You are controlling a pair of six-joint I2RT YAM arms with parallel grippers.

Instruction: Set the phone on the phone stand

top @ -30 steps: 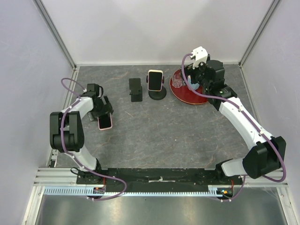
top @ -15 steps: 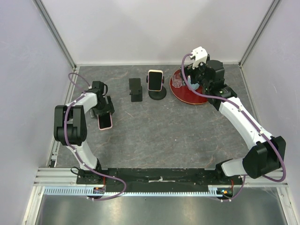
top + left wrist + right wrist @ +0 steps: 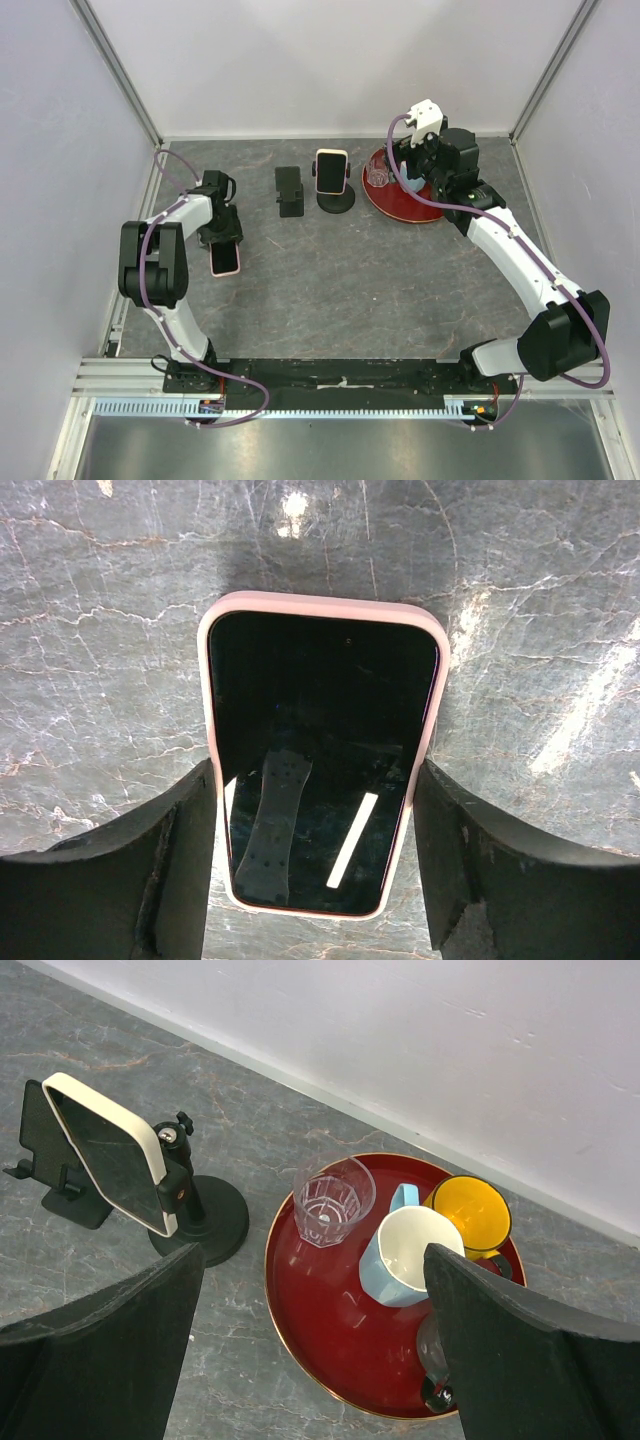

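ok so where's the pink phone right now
The pink phone lies flat on the table at the left of the top view, between the left arm's fingers, left of the empty black stand.

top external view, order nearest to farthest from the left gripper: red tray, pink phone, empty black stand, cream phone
1. pink phone, between the jaws of the left gripper
2. empty black stand, middle back
3. cream phone, on the round stand beside it
4. red tray, far right
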